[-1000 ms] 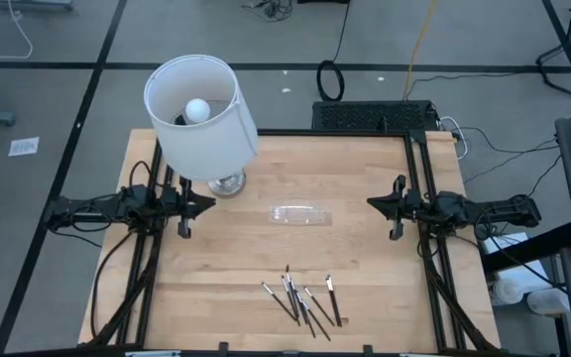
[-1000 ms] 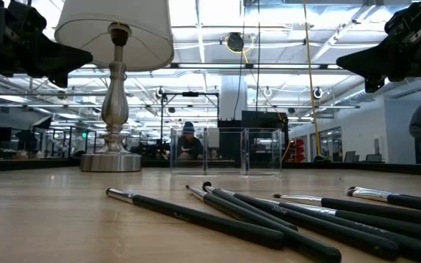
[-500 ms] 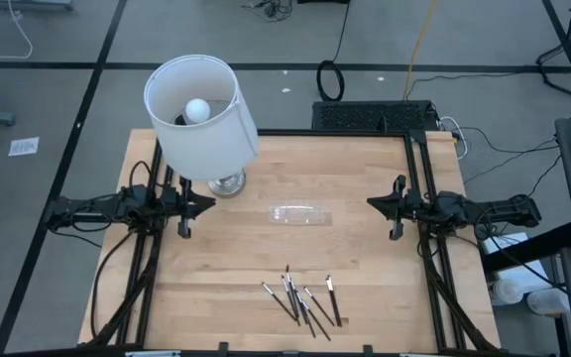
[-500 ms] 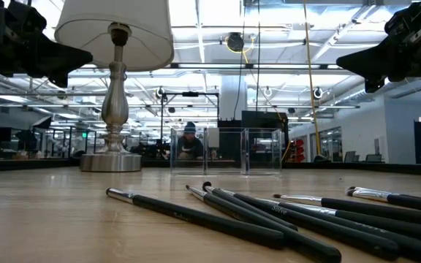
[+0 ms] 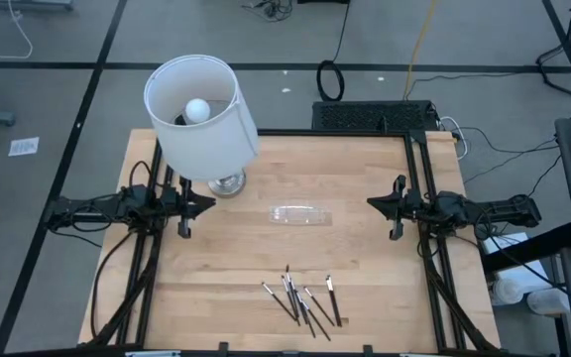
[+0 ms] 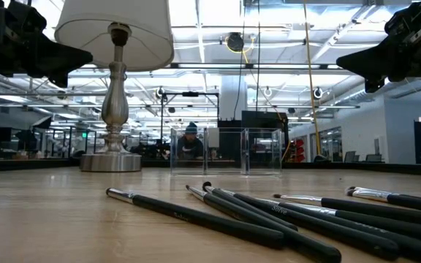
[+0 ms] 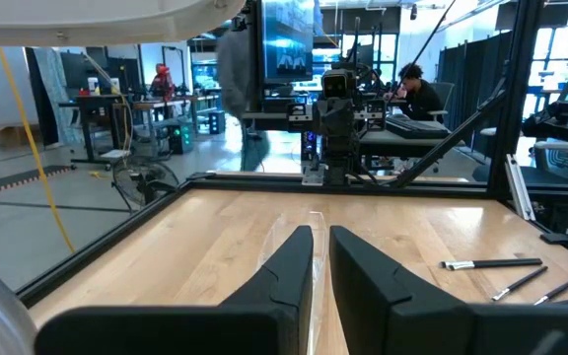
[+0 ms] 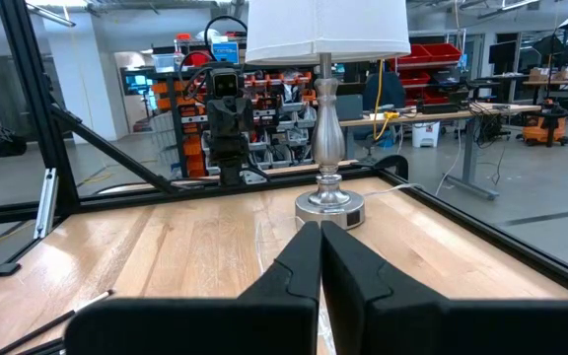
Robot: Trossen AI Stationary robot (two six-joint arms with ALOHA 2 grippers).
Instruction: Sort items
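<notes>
Items [image 5: 303, 301] lying clustered on table [image 5: 365, 288] near front edge, untouched. Left gripper [image 5: 209, 206] hovering at left side beside lamp [image 5: 201, 117], fingers slightly parted, gripping nothing. Right gripper [image 5: 373, 203] hovering at right side, fingers closed, empty. Clear tray [image 5: 299, 214] sitting mid-table between grippers.

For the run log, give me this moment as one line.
left gripper: parked left, empty | right gripper: parked right, shut, empty | items: clustered at near edge, untouched | clear tray: mid-table
</notes>
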